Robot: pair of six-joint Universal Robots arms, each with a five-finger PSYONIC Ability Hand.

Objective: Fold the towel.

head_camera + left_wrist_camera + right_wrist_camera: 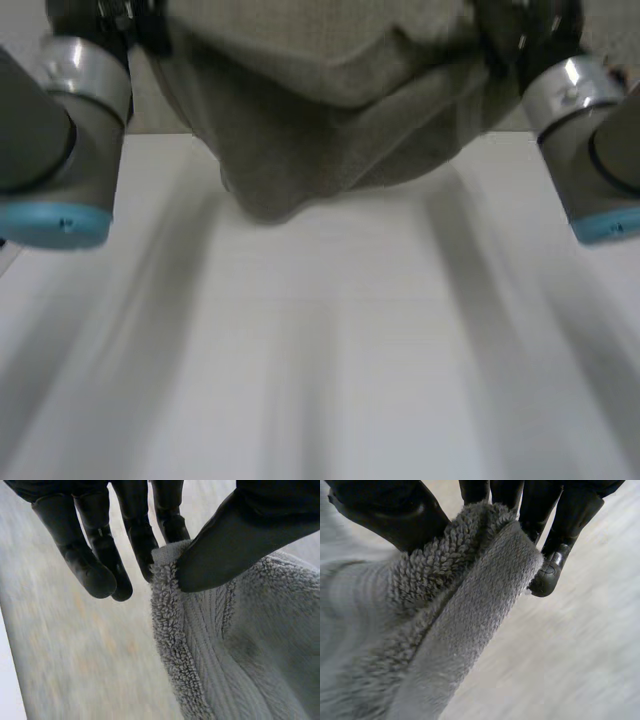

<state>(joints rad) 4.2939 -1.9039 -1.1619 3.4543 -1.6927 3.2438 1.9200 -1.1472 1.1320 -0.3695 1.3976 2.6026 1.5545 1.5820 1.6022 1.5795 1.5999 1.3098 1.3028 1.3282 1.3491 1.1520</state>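
Grey terry towel (330, 110) is hanging in the air over the far part of the white table (330, 350), and I am pinching one upper corner between thumb and fingers of my left hand (235, 540) and clamping its opposite upper end likewise in my right hand (385, 505)

A plain white table (330, 380) stands before me, its smooth matt top streaked with broad, soft shadows, and just past the table's far edge there is a dull, pale beige-grey surface (155, 112), too vague to tell whether it is wall or floor.
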